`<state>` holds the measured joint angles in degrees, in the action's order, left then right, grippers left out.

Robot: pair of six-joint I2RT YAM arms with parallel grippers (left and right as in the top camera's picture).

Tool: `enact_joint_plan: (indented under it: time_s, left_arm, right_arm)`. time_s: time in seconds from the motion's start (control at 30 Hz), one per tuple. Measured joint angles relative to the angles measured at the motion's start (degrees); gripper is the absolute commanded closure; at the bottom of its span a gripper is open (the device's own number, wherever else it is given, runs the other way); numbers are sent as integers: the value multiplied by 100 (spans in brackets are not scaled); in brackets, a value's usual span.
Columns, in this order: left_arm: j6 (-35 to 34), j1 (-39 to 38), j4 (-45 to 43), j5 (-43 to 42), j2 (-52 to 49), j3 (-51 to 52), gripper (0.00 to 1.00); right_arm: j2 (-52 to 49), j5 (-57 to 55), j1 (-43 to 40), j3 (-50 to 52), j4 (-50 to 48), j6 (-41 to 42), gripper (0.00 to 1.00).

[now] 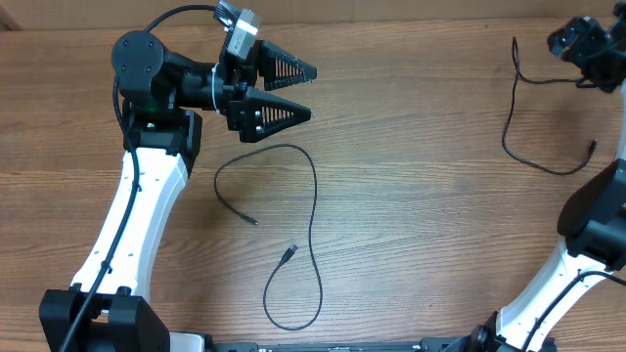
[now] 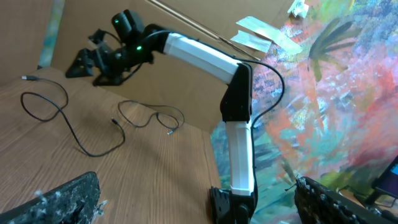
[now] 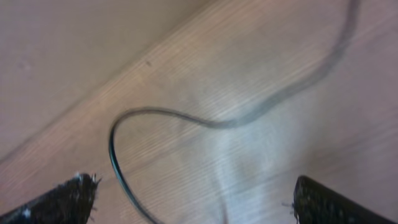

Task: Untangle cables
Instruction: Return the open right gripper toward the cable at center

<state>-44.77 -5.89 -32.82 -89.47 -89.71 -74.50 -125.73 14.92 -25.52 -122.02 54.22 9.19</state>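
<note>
There are two cables, and they lie well apart on the surface (image 1: 421, 225). They do not touch or cross each other.

The middle cable (image 1: 314, 196) makes a long, thin loop. Its long way runs from the far side of the surface toward the robot's side. The top of the loop is just on the robot's side of the left gripper (image 1: 312, 93). That gripper points sideways toward the middle. Its two fingers are spread wide and hold nothing. The left arm is much nearer to this cable.

The right cable (image 1: 509, 132) is by the far right edge. Its top end runs toward the right gripper (image 3: 196, 190). In the right wrist view, the two fingers are far apart with nothing between them. A bend of the cable lies flat on the surface below them.

I think the untangling looks almost done, because each cable is alone. If the middle cable needs moving, the left gripper would have to turn down and come back toward the loop's top. The cable is thin and floppy, so it may slip.
</note>
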Motion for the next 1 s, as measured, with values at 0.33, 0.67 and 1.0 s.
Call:
enact_joint_plan:
  time_s: [0.33,0.67,1.0]
  left_arm:
    - [0,0,2,-2,0,0,0]
    - [0,0,2,-2,0,0,1]
    - [0,0,2,-2,0,0,0]
  right_arm:
    - [509,-33,2,-1082,3014,7,0]
    - [1768,761,57,-1167,4295,-247,0]
    - [2347,1432,1290,-1093,4291,-302,0]
